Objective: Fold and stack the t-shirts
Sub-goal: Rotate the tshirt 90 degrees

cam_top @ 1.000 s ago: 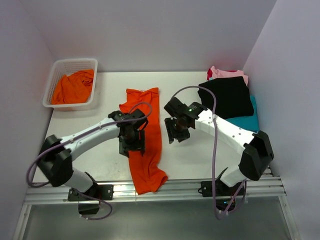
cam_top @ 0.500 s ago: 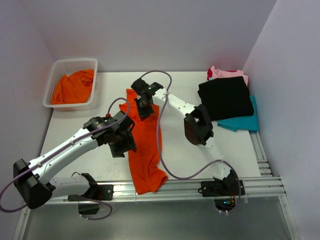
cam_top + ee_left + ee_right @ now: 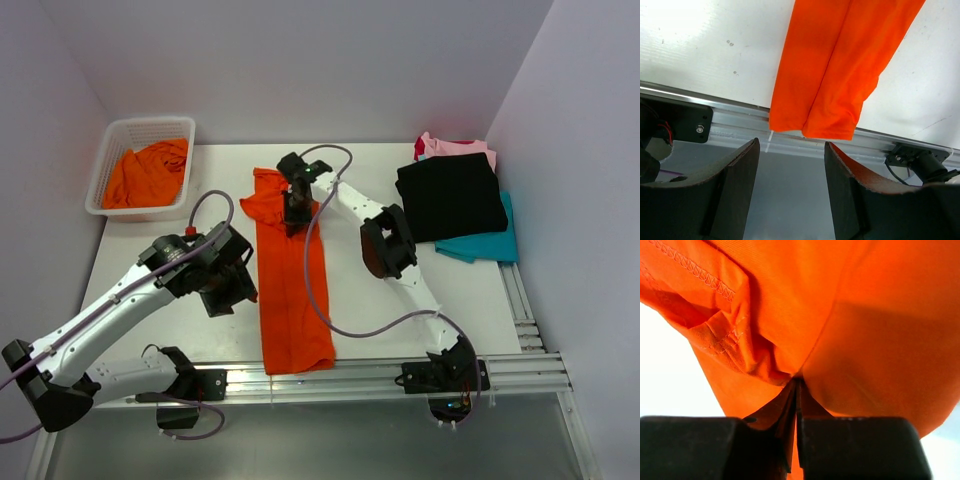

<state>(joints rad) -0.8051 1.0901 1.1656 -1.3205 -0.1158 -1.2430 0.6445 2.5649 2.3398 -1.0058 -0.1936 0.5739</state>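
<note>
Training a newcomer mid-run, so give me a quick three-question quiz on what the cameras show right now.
1. True or false: the right gripper is shut on the long orange t-shirt.
2. The crumpled orange t-shirts lie in: A) a cardboard box, B) the white mesh basket, C) a drawer.
3. Fill in: the left gripper is open and holds ____.
Key: 1 true; 2 B; 3 nothing.

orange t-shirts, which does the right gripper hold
The orange t-shirt stretched along the table, far end in the right gripper; the other lies crumpled in the basket.
</note>
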